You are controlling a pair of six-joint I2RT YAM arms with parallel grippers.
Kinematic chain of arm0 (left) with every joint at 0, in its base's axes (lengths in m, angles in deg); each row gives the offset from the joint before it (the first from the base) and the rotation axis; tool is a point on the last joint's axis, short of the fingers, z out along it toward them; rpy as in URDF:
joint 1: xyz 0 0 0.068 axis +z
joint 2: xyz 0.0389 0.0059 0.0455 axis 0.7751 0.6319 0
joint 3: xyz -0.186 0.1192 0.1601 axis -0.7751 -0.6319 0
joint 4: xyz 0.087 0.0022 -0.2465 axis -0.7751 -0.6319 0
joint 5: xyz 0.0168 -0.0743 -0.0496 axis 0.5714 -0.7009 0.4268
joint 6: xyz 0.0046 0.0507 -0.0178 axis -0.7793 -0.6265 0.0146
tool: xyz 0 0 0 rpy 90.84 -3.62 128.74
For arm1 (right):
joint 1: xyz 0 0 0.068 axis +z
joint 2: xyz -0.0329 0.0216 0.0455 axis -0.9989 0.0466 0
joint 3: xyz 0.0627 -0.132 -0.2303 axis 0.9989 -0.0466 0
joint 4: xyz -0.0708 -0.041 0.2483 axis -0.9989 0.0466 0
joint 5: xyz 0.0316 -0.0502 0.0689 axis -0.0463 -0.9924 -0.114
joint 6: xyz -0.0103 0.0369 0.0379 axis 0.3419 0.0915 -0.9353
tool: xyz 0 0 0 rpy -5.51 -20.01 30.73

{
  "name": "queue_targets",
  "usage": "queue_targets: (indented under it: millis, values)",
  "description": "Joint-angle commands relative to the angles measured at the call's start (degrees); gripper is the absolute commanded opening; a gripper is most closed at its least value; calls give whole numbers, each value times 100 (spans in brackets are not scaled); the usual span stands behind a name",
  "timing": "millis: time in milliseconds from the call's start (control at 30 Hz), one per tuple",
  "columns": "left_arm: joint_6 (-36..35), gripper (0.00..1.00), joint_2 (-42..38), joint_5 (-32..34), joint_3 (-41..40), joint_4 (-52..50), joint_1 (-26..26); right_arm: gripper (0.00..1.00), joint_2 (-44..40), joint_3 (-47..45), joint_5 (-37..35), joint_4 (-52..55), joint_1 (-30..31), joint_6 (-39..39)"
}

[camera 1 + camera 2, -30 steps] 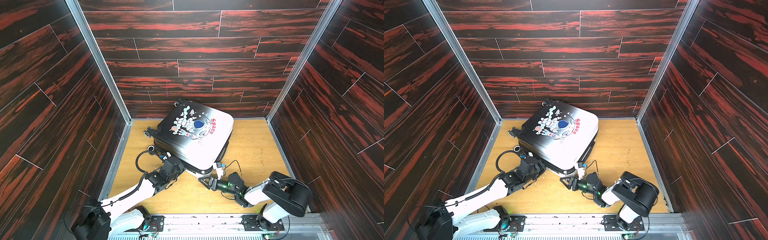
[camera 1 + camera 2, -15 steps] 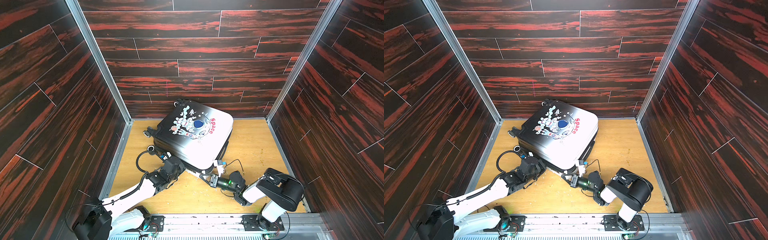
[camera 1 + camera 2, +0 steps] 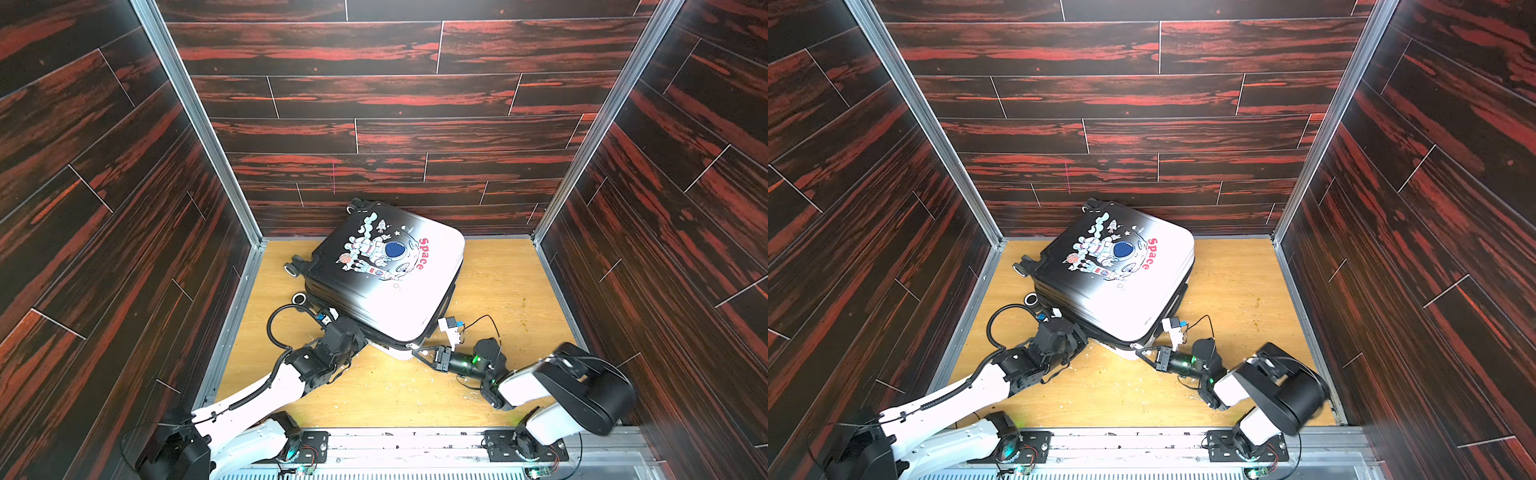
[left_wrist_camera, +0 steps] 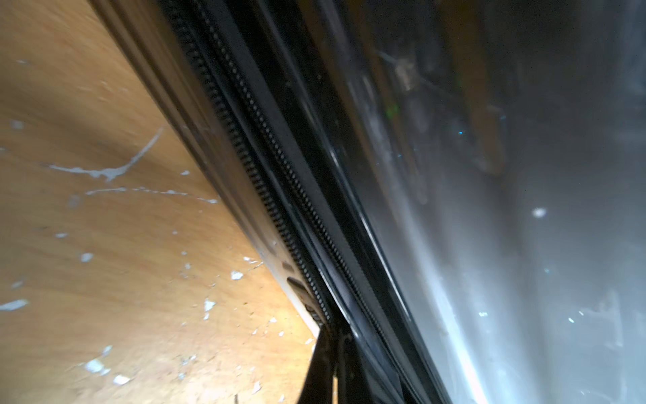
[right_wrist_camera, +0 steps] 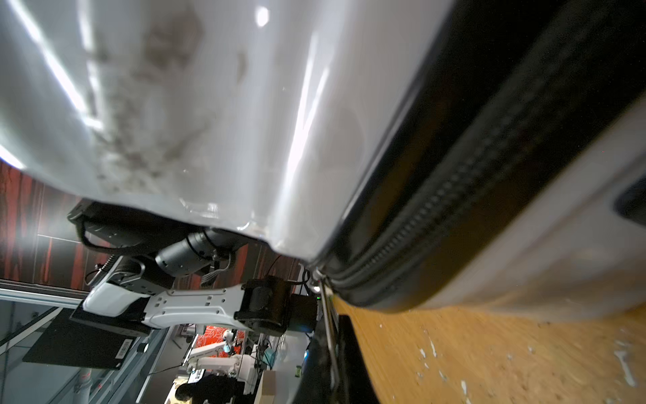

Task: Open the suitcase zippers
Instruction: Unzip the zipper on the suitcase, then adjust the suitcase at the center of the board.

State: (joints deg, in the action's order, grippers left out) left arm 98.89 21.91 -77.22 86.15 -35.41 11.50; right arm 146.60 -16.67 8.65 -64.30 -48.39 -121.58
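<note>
Your left arm (image 3: 266, 384) stretches low and forward, left gripper (image 4: 330, 346) clamped closed. Your right arm (image 3: 536, 382) doubles back at the elbow, wrist lying level, right gripper (image 3: 417, 352) pinched tight.

The right hand (image 3: 419, 353), whose jaws stood apart just off the near corner of the suitcase (image 3: 386, 282) a second ago, has edged in to that corner and closed on the thin metallic zipper pull tab (image 5: 325, 307) at the seam there.
</note>
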Motion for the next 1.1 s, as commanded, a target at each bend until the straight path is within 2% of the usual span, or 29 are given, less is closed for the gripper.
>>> queue_targets:
  millis: [0,167,433,700,933,1067]
  values:
    - [-196,0,-307,791,-89,-739,266,0,-545,63,-76,1450,-397,392]
    - [-248,0,-487,821,-210,-890,350,0,-1327,654,-129,3259,-515,1199]
    - [-503,0,-832,1014,-197,-1399,524,0,-2156,1302,-430,5149,-987,2328]
    - [-669,0,-1086,1224,-257,-2147,1032,0,-1753,1842,150,5554,-2007,2693]
    - [-776,0,-945,1355,22,-2771,1703,0,-1634,1842,493,5411,-2955,2257]
    - [-821,0,-547,1487,334,-2807,1944,0,-1928,1765,394,5700,-3039,2235]
